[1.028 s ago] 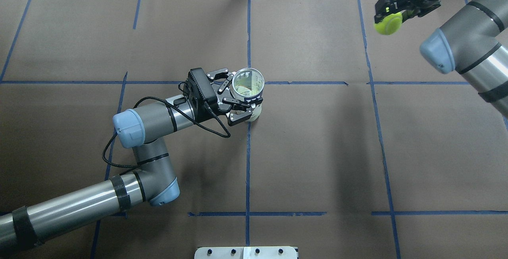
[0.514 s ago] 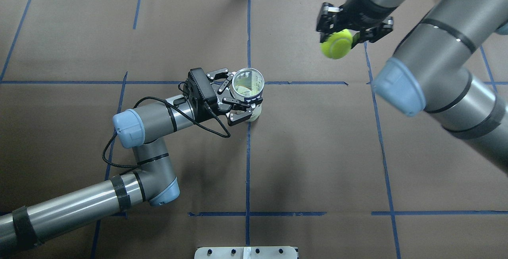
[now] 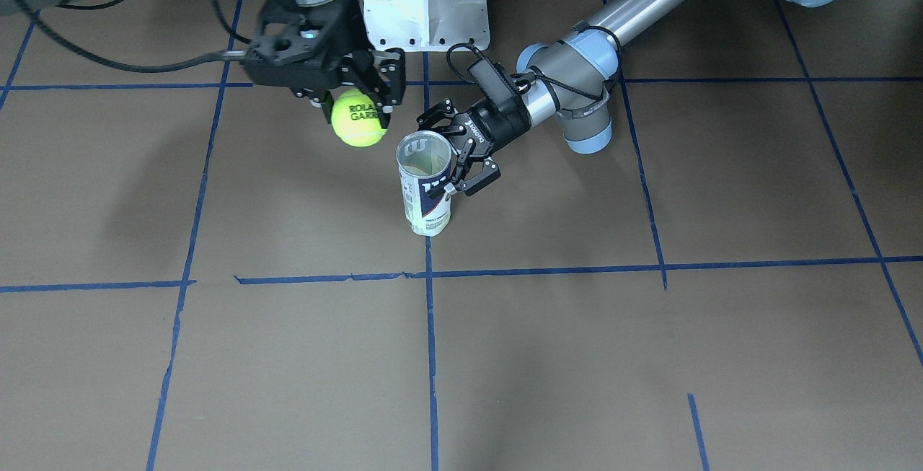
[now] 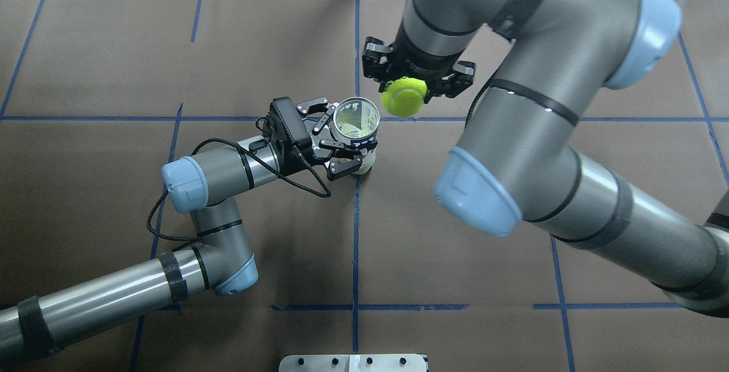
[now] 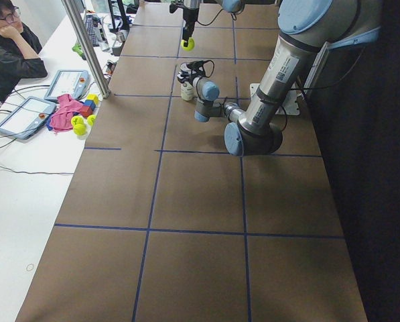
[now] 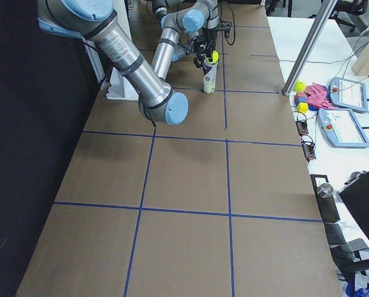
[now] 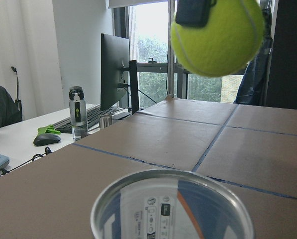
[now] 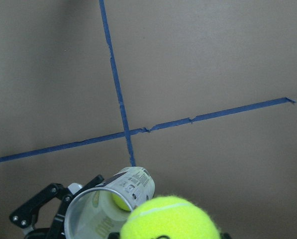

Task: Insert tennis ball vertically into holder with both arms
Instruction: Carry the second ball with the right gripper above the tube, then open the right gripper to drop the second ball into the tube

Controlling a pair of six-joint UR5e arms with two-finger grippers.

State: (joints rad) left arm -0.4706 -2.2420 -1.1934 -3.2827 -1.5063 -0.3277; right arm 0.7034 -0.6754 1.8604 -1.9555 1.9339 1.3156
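Since the Wilson tennis-ball tube (image 3: 427,193) stands upright on the brown paper table (image 4: 455,218) with its mouth open, the holding half of the job looks settled. The left gripper (image 4: 350,133) has its fingers clasped around the tube's upper part from the side, so the tube sits between its fingers with the base below them on the paper. The right gripper (image 4: 404,92) is clenched on a yellow-green tennis ball (image 4: 402,100) printed with Roland Garros lettering, and the ball hangs just under its fingers. Pickup and carry therefore seem finished. What remains is the insertion itself. The tube's mouth lies lower than the right gripper and off to one side, toward the left gripper, near but not beneath it; the left wrist view shows the ball above and beyond the rim, with clear air between. The right wrist view shows a second ball (image 8: 119,199) already lying at the bottom of the tube. By my reading the ball has yet to be centred over the mouth, lowered and let go.
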